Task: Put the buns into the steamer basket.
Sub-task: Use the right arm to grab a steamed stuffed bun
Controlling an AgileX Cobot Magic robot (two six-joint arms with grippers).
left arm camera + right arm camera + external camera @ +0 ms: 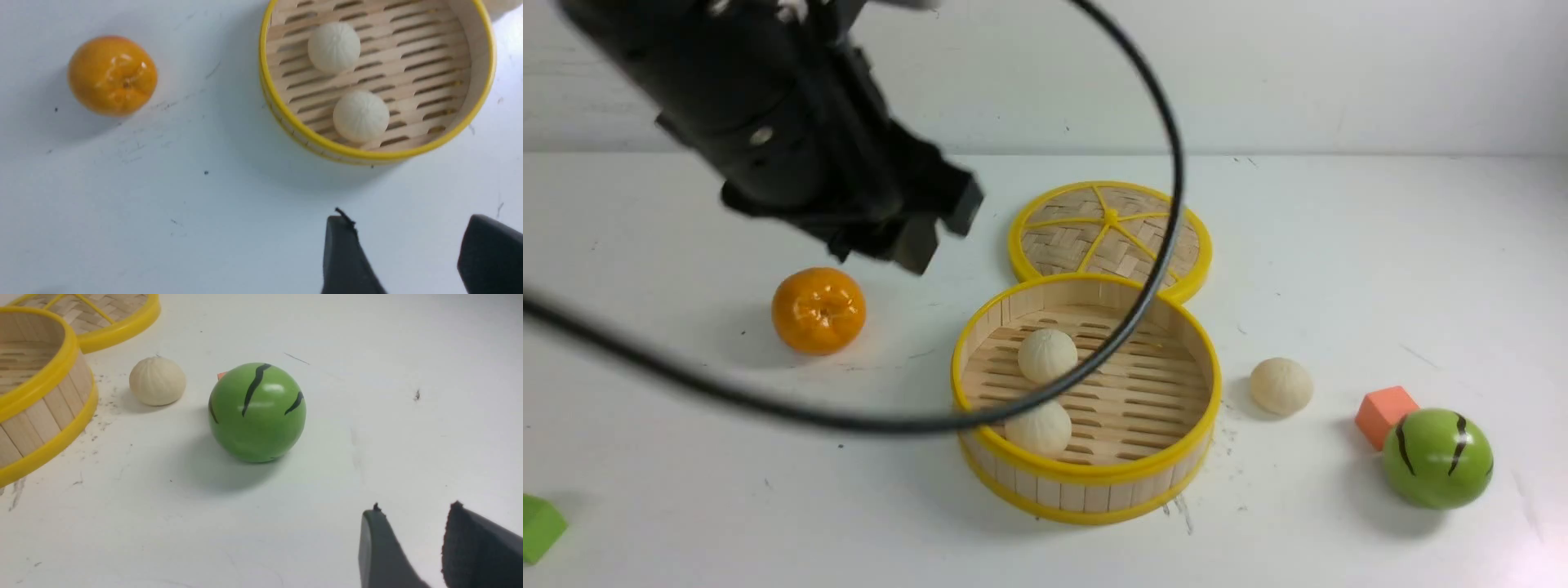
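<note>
So the big white worktop [1339,245] has everything spread out on it. The left gripper [408,228] hangs up over the left side, near the tangerine, and its jaws are apart with nothing between them. The right gripper [414,510] only shows in its own wrist view, low over the worktop on the near side of the green ball. Its jaws have a narrower gap and are also empty. Next biggest is the steamer basket [1086,472], sitting open in the middle, with its woven lid [1111,229] lying flat just behind it and touching its rim. Then there's the striped green ball [1437,459] off to the right and the shiny tangerine [818,310] on the left. Now the buns: one [1047,355] sits toward the back of the basket floor and another [1038,428] is against the front wall, so I'd call that two of three done. The third bun [1281,386] is out on the worktop just right of the basket, and it looks like the right arm's job. The smallest bits are an orange block [1384,412] beside the ball and a green block [538,527] at the far left edge.
</note>
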